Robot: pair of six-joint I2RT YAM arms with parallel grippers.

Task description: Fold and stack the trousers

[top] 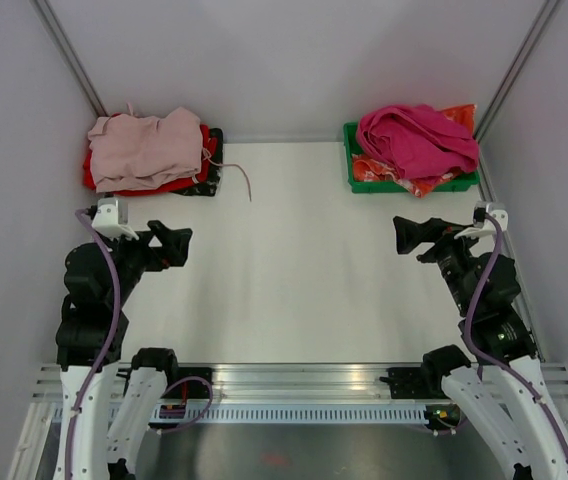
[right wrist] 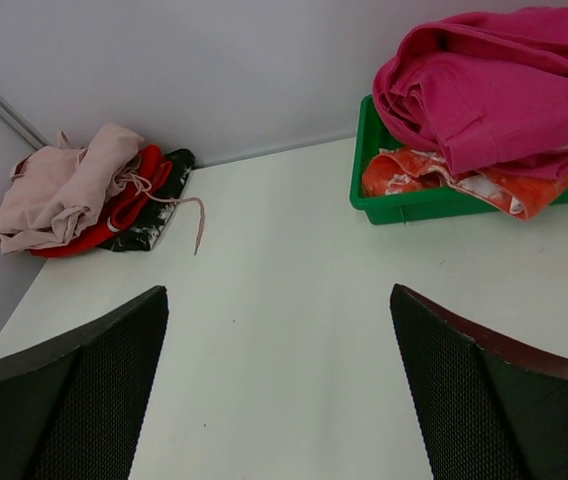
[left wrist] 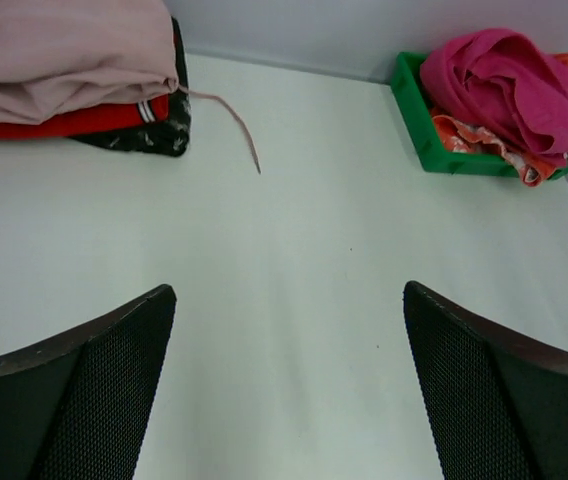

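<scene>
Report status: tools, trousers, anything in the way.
Open and empty: left tool, right tool, above table. Folded trousers atop red stack, far left; cord trailing onto table. Nothing in the way.

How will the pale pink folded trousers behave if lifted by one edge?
Probably floppy: the pale pink thin-fabric trousers sag over the red folded garment beneath, so the fold would likely fall open. Their loose pink drawstring cord may trail behind.

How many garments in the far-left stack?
3 visible: pale pink trousers on top, red garment beneath, black patterned garment at the bottom. More layers may be hidden.
</scene>
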